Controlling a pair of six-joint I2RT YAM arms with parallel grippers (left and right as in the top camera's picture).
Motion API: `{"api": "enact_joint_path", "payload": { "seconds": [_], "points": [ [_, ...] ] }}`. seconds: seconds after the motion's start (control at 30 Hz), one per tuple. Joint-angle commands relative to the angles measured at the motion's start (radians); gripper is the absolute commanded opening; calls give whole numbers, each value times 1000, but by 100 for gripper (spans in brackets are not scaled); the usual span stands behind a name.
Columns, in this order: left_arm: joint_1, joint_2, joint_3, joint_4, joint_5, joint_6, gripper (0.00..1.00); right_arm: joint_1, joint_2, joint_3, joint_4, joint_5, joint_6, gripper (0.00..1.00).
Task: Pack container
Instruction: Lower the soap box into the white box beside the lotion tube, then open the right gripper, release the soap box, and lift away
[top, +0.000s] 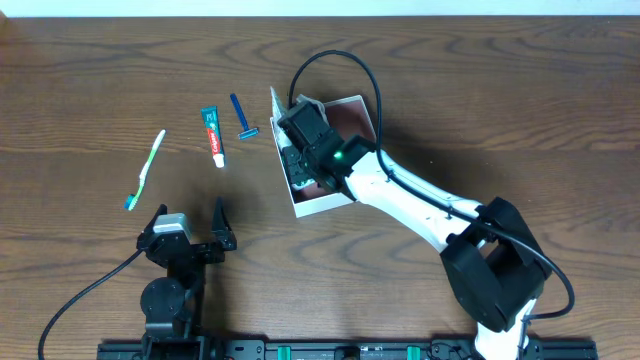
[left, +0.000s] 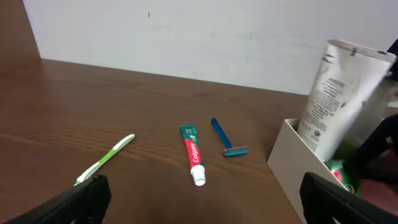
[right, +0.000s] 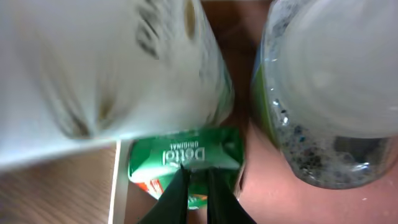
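The container (top: 318, 205), a shallow box with white walls and a reddish-brown inside, lies at mid-table; its white wall (left: 283, 155) shows at the right of the left wrist view. My right gripper (right: 198, 171) reaches down into it, nearly shut just above a green Dettol packet (right: 186, 152) that lies by the wall (right: 118, 186). A white tube (right: 106, 68) leans over the box's left side and a clear bottle (right: 336, 93) stands to the right. My left gripper (top: 190, 213) hangs open near the table's front, holding nothing.
Left of the box lie a blue razor (top: 241, 117), a Colgate toothpaste tube (top: 213, 135) and a green-and-white toothbrush (top: 146, 170). The right arm's cable loops over the box's far side.
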Motion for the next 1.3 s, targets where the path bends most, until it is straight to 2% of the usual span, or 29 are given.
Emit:
{"api": "enact_joint_path", "payload": {
  "seconds": [0.0, 0.3, 0.4, 0.5, 0.7, 0.8, 1.27],
  "points": [
    [3, -7, -24, -31, -11, 13, 98, 16, 26, 2, -1, 10, -8, 11],
    [3, -7, -24, -31, -11, 13, 98, 18, 40, 2, 0, 10, -11, 12],
    [3, -7, -24, -31, -11, 13, 98, 18, 39, 3, 16, 10, -23, 17],
    [3, -7, -24, -31, -11, 13, 98, 18, 34, 3, 35, 8, -38, 17],
    [3, -7, -24, -31, -11, 13, 98, 18, 31, 3, 54, 6, -93, 4],
    [3, -7, -24, -31, -11, 13, 98, 23, 31, 3, 64, 6, -114, 1],
    [3, -7, -24, -31, -11, 13, 98, 24, 34, 3, 102, 10, -165, 1]
  ]
}}
